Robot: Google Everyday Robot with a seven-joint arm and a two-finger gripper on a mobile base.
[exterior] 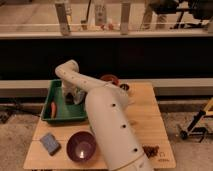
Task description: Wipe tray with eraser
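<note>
The green tray [60,116] sits on the left rear part of the wooden table. My white arm reaches from the front across the table and bends down into it. My gripper [70,96] hangs inside the tray near its back right corner. An orange object [53,110] lies on the tray's floor at the left. A blue-grey rectangular block, which looks like the eraser [50,143], lies flat on the table in front of the tray, well apart from my gripper.
A round purple bowl [81,146] stands at the table's front, right of the eraser. A red bowl [110,79] and a small dark object [124,87] sit at the back. Brown crumbs [150,149] lie front right. A low wall runs behind the table.
</note>
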